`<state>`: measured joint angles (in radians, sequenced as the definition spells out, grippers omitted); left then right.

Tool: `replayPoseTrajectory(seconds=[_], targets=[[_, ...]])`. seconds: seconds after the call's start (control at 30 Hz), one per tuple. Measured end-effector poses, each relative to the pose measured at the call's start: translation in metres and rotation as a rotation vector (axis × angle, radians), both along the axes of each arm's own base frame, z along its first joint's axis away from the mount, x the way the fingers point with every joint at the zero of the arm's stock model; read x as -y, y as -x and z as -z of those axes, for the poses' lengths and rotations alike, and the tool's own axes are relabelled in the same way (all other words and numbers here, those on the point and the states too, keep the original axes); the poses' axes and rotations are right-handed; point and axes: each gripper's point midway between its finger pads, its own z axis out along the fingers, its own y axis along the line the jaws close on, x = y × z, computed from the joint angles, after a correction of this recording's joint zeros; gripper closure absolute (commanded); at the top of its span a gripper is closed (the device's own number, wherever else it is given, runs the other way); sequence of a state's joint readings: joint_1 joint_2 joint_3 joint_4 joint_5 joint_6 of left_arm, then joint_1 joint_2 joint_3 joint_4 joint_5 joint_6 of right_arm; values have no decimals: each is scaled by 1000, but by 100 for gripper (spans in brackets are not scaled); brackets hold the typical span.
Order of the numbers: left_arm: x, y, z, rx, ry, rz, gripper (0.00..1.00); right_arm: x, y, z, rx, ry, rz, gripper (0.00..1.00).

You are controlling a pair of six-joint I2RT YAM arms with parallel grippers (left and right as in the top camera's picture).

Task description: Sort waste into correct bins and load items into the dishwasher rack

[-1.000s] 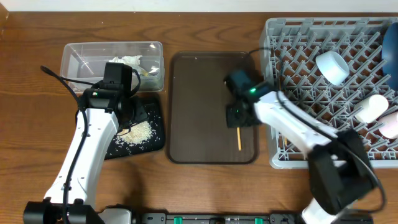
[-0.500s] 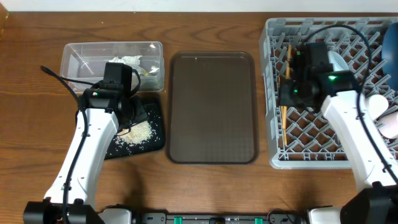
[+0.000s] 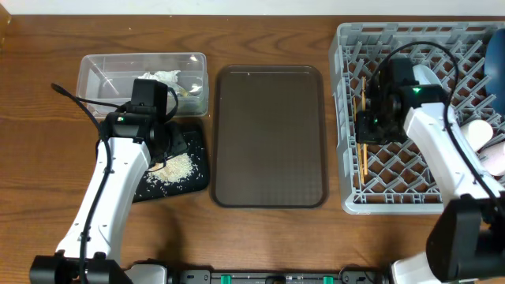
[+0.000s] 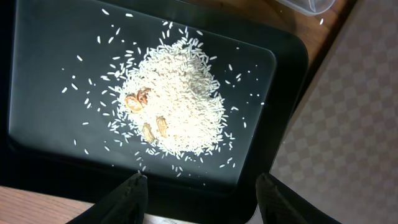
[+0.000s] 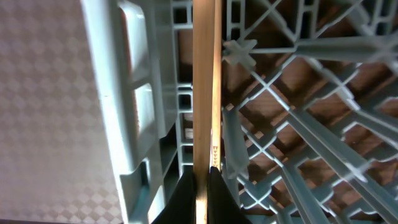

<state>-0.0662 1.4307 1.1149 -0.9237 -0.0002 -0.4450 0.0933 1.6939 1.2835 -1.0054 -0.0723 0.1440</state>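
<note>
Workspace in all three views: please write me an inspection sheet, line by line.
Surface: brown wooden table.
Job's things: crumpled white paper napkin in the clear plastic rectangular tub; whitish rice heap on the shallow black rectangular tray; thin wooden chopsticks just inside the left wall of the grey plastic dishwasher rack; pale cup lying in the rack.
Clutter: brown rectangular serving tray between bins and rack; brownish bits in the rice.
Grippers: left gripper open above the black tray; right gripper shut on one chopstick.
Cables: black cable loops off the left arm; second black cable arcs over the rack.
Surroundings: white strip beyond the table's far edge.
</note>
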Motion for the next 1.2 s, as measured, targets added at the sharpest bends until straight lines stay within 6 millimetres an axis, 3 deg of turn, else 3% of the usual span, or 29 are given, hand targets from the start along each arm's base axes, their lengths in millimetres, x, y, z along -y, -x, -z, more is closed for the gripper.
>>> replayPoseTrajectory(seconds=[0.1,0.53,0.67,0.8,1.0,1.13,1.2], targets=[[0,0,0,0,0,0,41,0,1,3,-10,-1,-7,76],[0,1,0,-6,0,0,40,-4,4,1,-16,-19,-20,71],[2,1,0,-6,9,7,40,-4,-3,-13,52,-22,-23,68],[12,-7,-2,30,50,82,40,-4,-21,-41,195,-31,-21,41],[30,-25,-9,112,46,265,40,6,-51,-66,350,-37,3,22],[38,-9,-4,49,37,361,40,17,-47,-64,328,-48,22,3],[38,6,0,-14,43,379,40,20,-39,-60,294,-59,26,1]])
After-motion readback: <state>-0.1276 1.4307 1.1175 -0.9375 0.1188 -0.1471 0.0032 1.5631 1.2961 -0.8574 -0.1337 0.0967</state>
